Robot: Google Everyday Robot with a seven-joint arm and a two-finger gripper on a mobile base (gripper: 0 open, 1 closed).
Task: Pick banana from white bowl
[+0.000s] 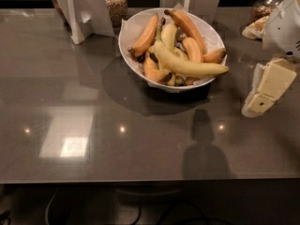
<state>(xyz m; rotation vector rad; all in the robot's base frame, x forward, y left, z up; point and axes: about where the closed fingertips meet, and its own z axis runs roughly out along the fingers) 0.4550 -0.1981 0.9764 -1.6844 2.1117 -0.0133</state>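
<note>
Currently, target: the long, pale yellow-green, gently curved banana (187, 65) lies on top of the heap in the wide, glossy white round bowl (123, 37), along its near side.
Why it sits so: you can see it resting across the shorter, deeper orange bananas (147, 31), which prop it up and leave its top and near flank bare, so it is probably the easiest one to take.
Long axis: roughly left to right, the left end a little farther back.
Pointing: the tapered, darker tip points right and reaches the bowl's right rim.
Gripper: the cream-padded two-finger gripper (260, 97) hangs right of the bowl, above the glossy grey table (93, 107), apart from the fruit; it is open.
Why there: likely staged beside the bowl, on the tip's side.
</note>
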